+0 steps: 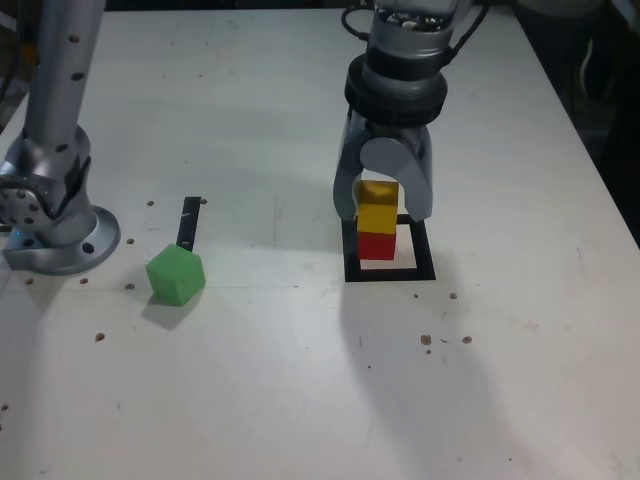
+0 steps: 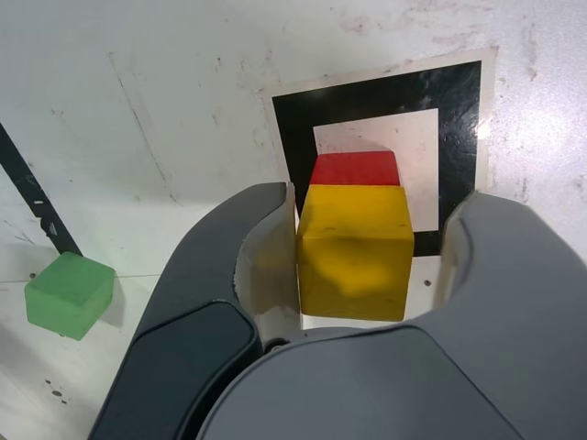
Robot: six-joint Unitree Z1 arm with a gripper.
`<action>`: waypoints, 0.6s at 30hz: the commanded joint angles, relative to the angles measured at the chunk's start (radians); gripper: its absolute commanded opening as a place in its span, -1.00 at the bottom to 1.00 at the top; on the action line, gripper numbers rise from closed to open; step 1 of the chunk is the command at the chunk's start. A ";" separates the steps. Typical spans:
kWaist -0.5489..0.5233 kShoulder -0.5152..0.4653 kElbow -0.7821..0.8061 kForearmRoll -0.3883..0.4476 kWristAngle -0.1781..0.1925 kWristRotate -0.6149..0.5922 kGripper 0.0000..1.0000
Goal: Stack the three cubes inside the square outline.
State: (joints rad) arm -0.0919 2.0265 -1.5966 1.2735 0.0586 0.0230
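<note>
The yellow cube (image 1: 377, 216) (image 2: 353, 261) sits on top of the red cube (image 1: 377, 245) (image 2: 356, 170), which stands inside the square outline (image 1: 390, 272) (image 2: 367, 101). My gripper (image 1: 384, 212) (image 2: 376, 206) reaches down over the stack and straddles the yellow cube. Its jaws stand open: one finger lies against the cube's side, and a gap shows between the cube and the other finger. The green cube (image 1: 176, 274) (image 2: 69, 293) lies alone on the white table, well off towards the exterior view's left.
A short black tape strip (image 1: 189, 222) (image 2: 32, 197) lies just behind the green cube. The arm's grey base (image 1: 55, 210) stands at the exterior view's far left. Small dark specks (image 1: 445, 340) dot the table in front of the outline.
</note>
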 commanded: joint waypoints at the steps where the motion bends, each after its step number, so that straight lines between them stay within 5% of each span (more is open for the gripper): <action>1: 0.003 -0.028 0.007 0.000 0.003 -0.005 0.97; 12: -0.072 -0.293 0.209 0.063 0.033 -0.063 0.99; 18: -0.153 -0.439 0.434 0.066 0.083 0.004 0.99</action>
State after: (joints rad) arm -0.2360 1.6162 -1.2341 1.3418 0.1302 0.0122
